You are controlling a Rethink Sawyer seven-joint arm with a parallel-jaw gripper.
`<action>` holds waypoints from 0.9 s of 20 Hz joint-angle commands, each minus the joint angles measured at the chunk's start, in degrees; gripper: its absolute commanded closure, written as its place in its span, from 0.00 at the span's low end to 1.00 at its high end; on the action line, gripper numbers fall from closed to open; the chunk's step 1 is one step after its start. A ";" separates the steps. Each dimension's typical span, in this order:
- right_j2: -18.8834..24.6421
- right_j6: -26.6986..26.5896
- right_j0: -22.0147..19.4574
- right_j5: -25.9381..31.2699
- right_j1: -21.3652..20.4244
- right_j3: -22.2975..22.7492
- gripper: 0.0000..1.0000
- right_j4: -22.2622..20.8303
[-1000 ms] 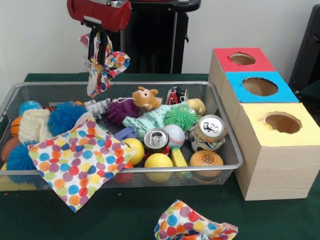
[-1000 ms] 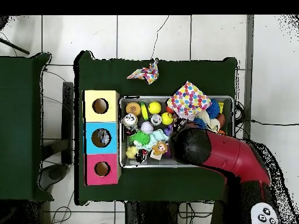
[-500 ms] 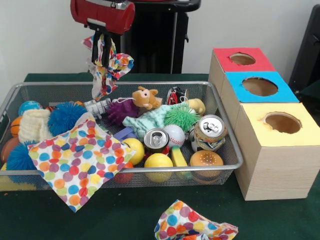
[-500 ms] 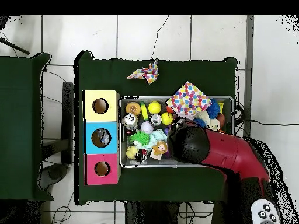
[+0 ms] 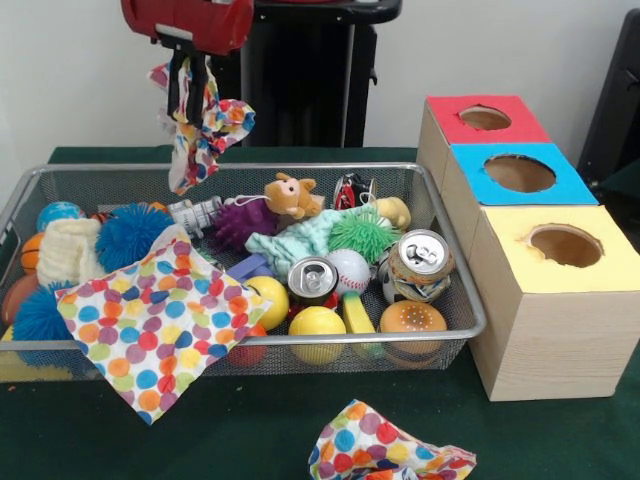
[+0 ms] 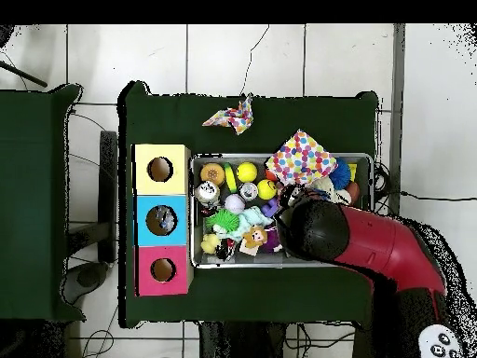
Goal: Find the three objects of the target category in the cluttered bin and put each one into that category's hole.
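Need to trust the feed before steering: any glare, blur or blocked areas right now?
Front view: evenly lit, sharp, a small glint on the can tops; the claw shows clearly, holding the dotted cloth. Overhead view: the red arm hides the claw and part of the bin.

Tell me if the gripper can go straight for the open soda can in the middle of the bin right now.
Probably not yet. The gripper is shut on a polka-dot cloth hanging above the cluttered bin. The soda can itself lies uncovered, so once the cloth is dropped the way looks free.

The red arm (image 6: 363, 240) reaches over the cluttered bin (image 6: 196, 213) beside three boxes (image 6: 161, 220).
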 commanded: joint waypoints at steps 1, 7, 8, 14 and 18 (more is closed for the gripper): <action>6.90 -6.76 -2.26 8.34 -1.12 2.37 1.00 0.34; 9.20 -6.75 -4.62 12.94 -1.71 0.39 1.00 2.87; 9.68 -7.30 -5.24 13.73 -1.69 0.08 1.00 3.05; 11.99 -10.13 -8.62 18.36 -2.21 -2.24 1.00 2.76; 13.72 -10.90 -10.65 19.60 -3.05 -2.43 1.00 2.81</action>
